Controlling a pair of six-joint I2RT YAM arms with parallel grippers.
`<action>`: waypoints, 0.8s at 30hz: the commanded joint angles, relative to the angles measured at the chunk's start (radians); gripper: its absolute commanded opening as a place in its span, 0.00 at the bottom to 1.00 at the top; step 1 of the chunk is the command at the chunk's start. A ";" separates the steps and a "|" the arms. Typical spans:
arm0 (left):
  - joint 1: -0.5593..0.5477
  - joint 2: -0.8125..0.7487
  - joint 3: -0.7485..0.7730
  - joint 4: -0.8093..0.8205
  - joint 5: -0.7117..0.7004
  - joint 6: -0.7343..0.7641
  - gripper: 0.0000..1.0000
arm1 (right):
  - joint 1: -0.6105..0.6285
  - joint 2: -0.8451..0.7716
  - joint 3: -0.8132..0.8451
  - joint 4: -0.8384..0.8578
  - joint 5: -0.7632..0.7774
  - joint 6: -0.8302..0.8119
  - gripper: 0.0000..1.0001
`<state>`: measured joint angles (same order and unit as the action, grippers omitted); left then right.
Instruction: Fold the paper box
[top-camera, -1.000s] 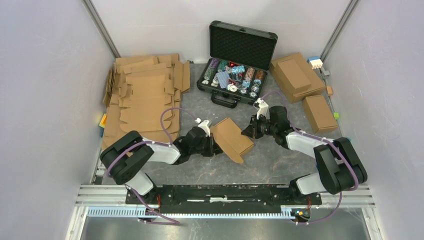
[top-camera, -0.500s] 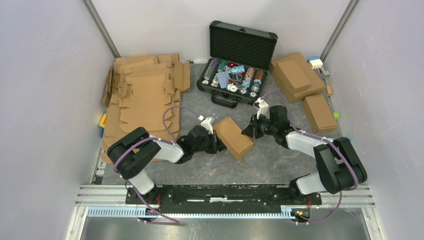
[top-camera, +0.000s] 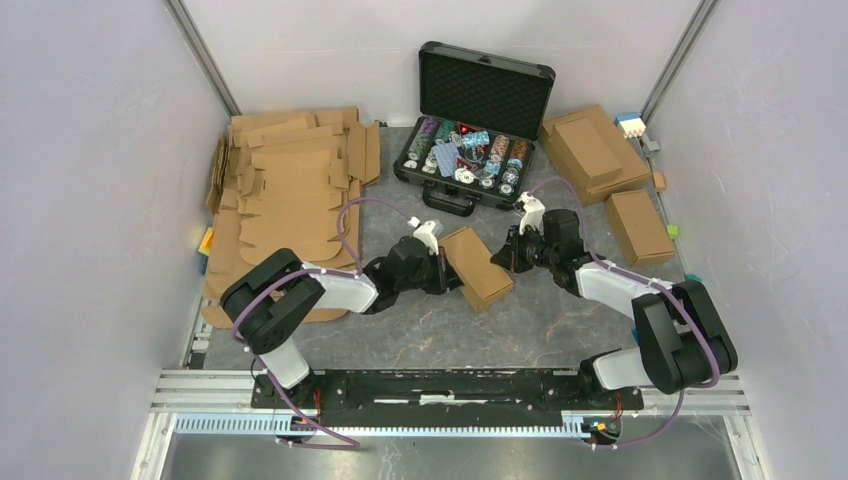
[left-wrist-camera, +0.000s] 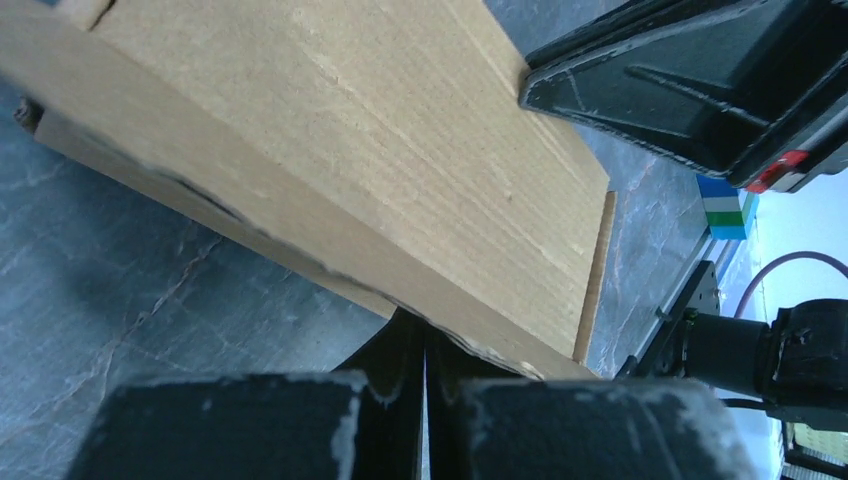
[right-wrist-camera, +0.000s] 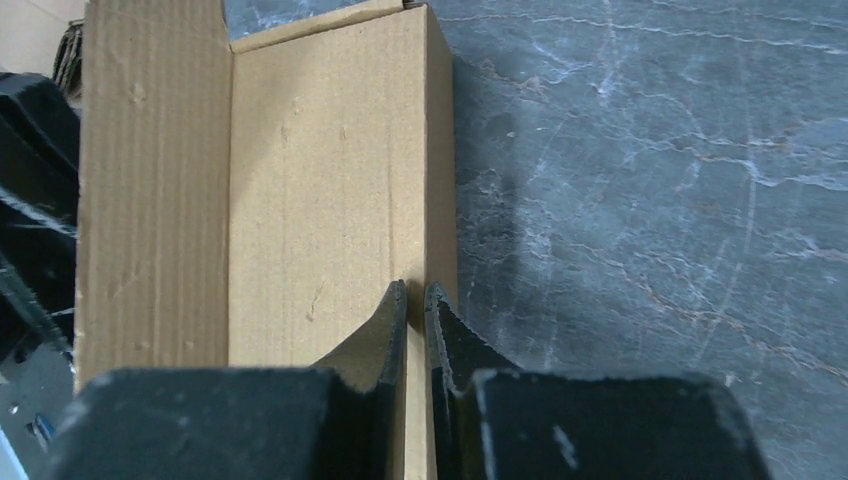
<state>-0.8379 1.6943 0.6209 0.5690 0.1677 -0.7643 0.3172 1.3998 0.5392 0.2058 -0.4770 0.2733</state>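
The small plain brown cardboard paper box (top-camera: 477, 267) sits mid-table between the two arms, nearer the open black case (top-camera: 485, 90) of coloured chips than it was a second ago. Back then it lay lower and further left, tipped up so that more of its broad face showed. Now it looks narrower and flatter from above. The left gripper (top-camera: 445, 275) has reached further out along with it, so the left arm is stretched more toward the middle. The right gripper (top-camera: 503, 262) has shifted only slightly, toward the back, and now meets the box's right edge, where earlier there was a little room between them. In the left wrist view the left gripper (left-wrist-camera: 424, 335) has its fingers drawn to a thin slit right at the box's (left-wrist-camera: 330, 150) lower edge. The box slants up above the grey marbled table (left-wrist-camera: 150, 300) and throws a shadow on it. In the right wrist view the right gripper (right-wrist-camera: 416, 295) is just as narrow, closed over the long side wall of the box (right-wrist-camera: 320, 200), with cardboard showing in the slit and one flap lying open to the left. The spread of flat brown cardboard blanks (top-camera: 290, 200) at the left and the wide brown cardboard box (top-camera: 590, 150) at the far right lie where they did.
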 joint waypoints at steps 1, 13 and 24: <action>-0.009 -0.069 0.130 -0.008 0.008 0.042 0.03 | -0.006 0.000 -0.047 -0.167 0.050 -0.011 0.09; -0.008 -0.122 0.239 -0.285 -0.001 0.115 0.04 | -0.040 0.005 -0.031 -0.202 0.125 -0.036 0.07; 0.000 -0.348 0.192 -0.727 -0.120 0.151 0.06 | -0.044 0.012 -0.028 -0.201 0.120 -0.041 0.07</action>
<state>-0.8402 1.4082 0.8444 -0.0105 0.1055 -0.6537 0.2737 1.3701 0.5388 0.1555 -0.3992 0.2722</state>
